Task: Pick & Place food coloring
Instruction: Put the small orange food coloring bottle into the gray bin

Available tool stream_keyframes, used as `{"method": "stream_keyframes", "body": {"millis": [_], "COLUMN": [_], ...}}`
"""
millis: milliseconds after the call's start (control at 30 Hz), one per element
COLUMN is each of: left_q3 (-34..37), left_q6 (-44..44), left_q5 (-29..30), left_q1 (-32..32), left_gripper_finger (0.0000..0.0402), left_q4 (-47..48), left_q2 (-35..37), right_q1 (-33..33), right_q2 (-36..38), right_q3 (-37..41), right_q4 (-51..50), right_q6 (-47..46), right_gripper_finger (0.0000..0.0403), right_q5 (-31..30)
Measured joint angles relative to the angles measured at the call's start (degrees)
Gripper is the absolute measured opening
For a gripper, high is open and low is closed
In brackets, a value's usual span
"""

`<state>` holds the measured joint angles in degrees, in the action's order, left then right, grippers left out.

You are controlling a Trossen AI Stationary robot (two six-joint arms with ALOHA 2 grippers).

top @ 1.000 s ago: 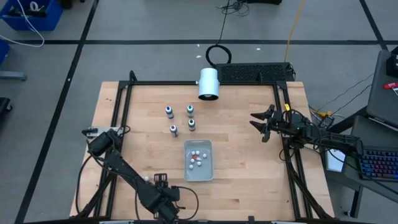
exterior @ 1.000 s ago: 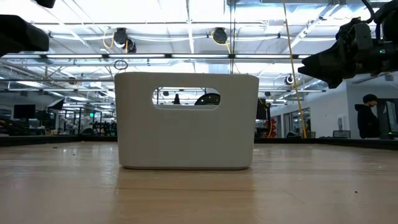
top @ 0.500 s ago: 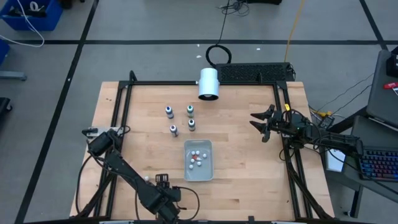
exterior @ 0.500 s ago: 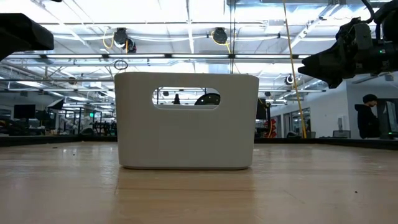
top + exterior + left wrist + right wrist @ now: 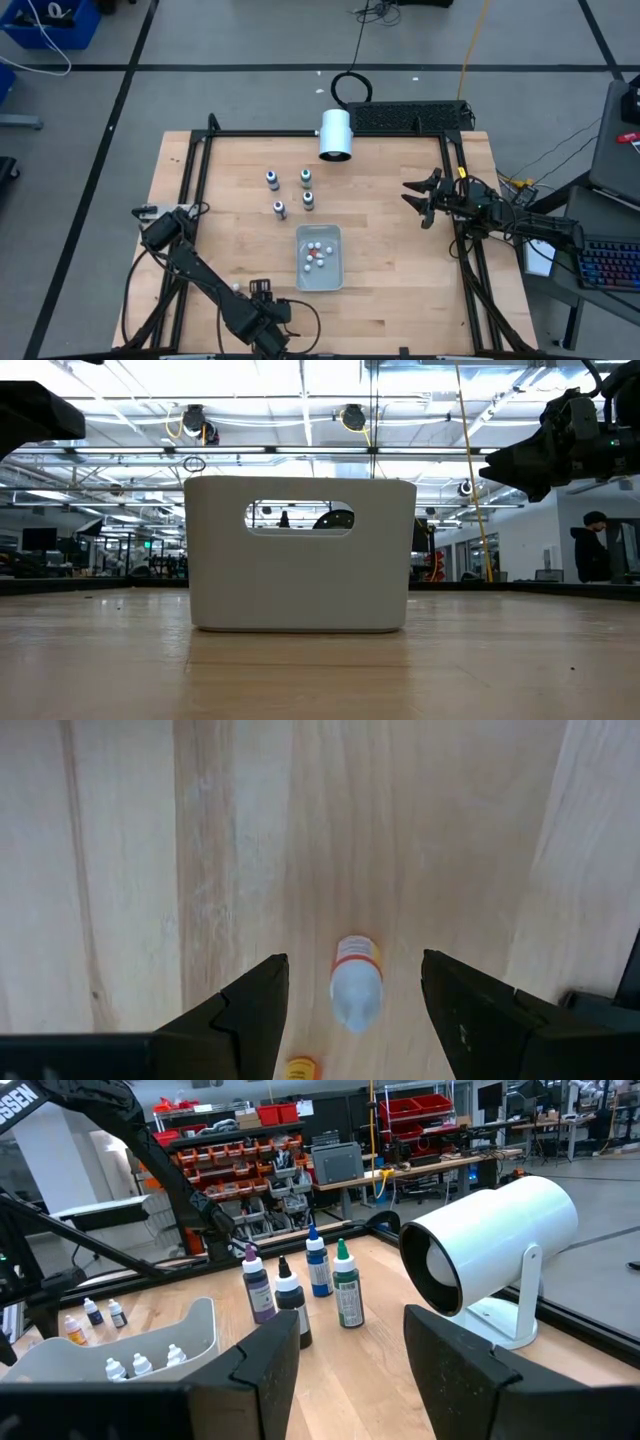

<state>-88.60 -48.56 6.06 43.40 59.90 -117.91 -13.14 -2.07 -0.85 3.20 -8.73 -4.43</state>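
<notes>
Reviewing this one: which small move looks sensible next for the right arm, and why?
Probably advance the right gripper toward the four food coloring bottles. Its fingers are open and empty at the table's right edge, the bottles stand upright ahead of it, untouched, beside the white bin.

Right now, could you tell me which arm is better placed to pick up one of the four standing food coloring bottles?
Right. The right gripper is open, facing the food coloring bottles across bare table. The left gripper hangs at the near edge, beyond the bin.
</notes>
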Motion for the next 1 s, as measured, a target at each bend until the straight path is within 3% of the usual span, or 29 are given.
{"method": "stream_keyframes", "body": {"millis": [1000], "left_q3": [4.83], "left_q6": [1.55], "left_q5": [-2.94], "left_q1": [0.11], "left_gripper_finger": [0.0227], "left_q4": [-5.85], "left_q2": [0.12], "right_q1": [0.00], "right_q2": [0.02], "right_q3": [0.00], "right_q4": [0.00], "right_q6": [0.00], "right_gripper_finger": [0.0169], "right_q5": [0.00]}}
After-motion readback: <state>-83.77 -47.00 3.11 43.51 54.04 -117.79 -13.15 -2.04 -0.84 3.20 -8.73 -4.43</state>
